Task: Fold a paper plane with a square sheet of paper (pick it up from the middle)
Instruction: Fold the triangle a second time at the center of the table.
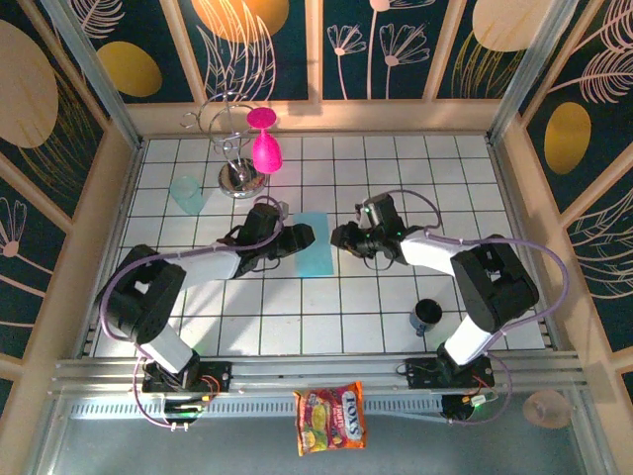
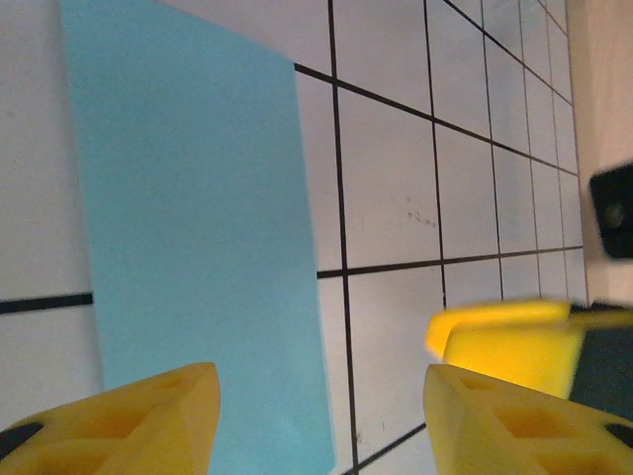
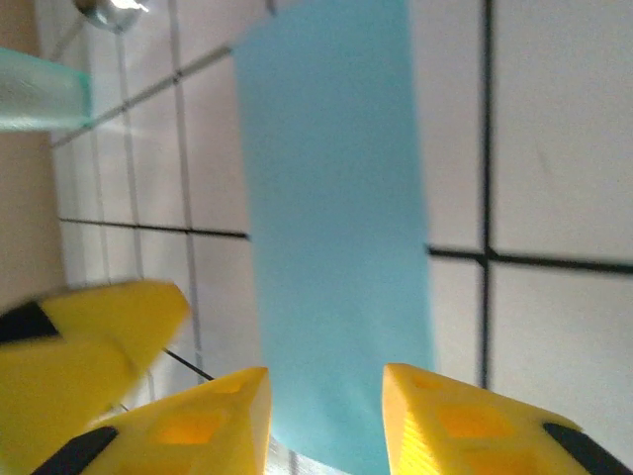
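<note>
The paper [image 1: 315,244] lies flat near the middle of the counter [image 1: 396,168], folded into a narrow light-blue strip. The left fingers [image 2: 148,421] stand well apart at one long edge of the strip, one above the paper and one above bare tile, and they hold nothing. The right fingers [image 3: 198,421] face them from the other side, parted less widely. The strip shows in their gap, unpinched. A pale cup [image 1: 186,194] stands toward the far left corner.
</note>
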### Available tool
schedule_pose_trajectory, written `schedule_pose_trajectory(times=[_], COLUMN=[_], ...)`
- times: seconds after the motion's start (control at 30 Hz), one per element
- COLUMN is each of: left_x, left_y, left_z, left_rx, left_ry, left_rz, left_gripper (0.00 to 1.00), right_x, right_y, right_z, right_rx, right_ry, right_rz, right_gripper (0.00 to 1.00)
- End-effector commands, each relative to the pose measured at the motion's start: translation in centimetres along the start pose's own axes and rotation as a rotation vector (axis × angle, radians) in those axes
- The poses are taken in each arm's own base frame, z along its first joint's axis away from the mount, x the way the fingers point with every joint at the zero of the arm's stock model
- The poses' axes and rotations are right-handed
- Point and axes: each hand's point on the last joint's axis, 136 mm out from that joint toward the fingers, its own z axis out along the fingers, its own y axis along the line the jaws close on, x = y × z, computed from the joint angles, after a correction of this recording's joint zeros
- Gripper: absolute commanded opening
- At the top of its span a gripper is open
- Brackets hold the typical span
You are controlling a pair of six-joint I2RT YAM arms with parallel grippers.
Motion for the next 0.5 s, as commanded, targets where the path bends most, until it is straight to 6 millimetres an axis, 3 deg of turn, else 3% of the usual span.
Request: schedule_pose_trajectory(times=[0.0,0.1,0.27,0.47], left_x=[-1.8,-2.1,-2.8,-2.2], left_y=[0.0,1.7,3.1,4.4], left_z=[1.0,2.1,3.1,4.0], left_rx=[-0.01,-0.076,-0.133,-0.171], left_ry=[-0.032,-0.031,-0.019,0.016], left_rz=[-0.007,-0.008,-0.005,-0.02], left_gripper=[0.56,0.54,0.52,0.5], right_x=[0.6,1.6,2.3,2.5], right_y=[-0.3,-0.9,-1.7,-1.2], right_z=[-0.9,-0.8,-0.4,0.1], right_rx=[-0.018,-0.026,-0.024,-0.052], right_ry=[-0.004,0.019,0.039,0.067], right_rz=[0.046,0.078,0.124,0.123], right_gripper=[0.4,0.42,0.42,0.4])
